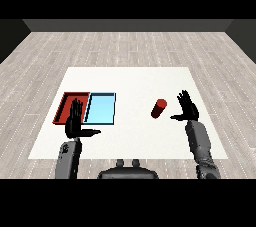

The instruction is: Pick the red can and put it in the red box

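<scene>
The can [159,108] stands on the tabletop [130,78], unheld, well right of the red tray [63,105]. The right hand [187,109] hovers beside it, fingers spread, holding nothing; the left hand [76,121] is likewise open. Grasp, carry and placement all remain.

The white bench [135,78] carries a red tray [65,102] touching a light blue tray [101,108], and a red can [159,108] well apart.

No readable text or numbers anywhere; the red can [159,108] seems unlabelled.
</scene>
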### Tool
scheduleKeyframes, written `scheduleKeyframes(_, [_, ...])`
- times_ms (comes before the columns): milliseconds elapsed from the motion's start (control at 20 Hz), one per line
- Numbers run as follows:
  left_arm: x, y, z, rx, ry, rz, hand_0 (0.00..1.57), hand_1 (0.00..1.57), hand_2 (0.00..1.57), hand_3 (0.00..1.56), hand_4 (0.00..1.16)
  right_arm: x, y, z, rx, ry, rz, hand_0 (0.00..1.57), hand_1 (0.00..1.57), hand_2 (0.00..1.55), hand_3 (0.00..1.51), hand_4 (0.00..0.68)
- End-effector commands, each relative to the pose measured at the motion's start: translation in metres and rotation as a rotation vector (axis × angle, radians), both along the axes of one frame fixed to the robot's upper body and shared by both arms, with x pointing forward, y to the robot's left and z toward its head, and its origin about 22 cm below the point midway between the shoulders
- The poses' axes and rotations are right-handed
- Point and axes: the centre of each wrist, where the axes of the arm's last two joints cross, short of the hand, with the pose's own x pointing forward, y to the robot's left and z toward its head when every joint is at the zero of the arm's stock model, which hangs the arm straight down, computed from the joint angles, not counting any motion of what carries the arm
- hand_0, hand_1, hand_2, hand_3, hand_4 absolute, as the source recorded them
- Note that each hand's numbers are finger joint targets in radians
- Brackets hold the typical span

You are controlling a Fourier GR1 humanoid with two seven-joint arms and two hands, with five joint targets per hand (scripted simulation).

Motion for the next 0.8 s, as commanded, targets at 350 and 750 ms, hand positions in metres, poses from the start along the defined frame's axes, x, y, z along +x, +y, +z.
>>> scheduleKeyframes(350, [0.005, -0.015, -0.006, 0.011, -0.003, -0.024, 0.0, 0.0, 0.0, 0.0, 0.0, -0.005, 0.044, -0.036, 0.075, 0.032, 0.009, 0.0, 0.0, 0.0, 0.0, 0.0])
scheduleKeyframes(750, [0.002, -0.015, 0.008, -0.01, 0.006, -0.024, 0.0, 0.0, 0.0, 0.0, 0.0, 0.009, 0.041, -0.03, 0.092, 0.046, 0.031, 0.0, 0.0, 0.0, 0.0, 0.0])
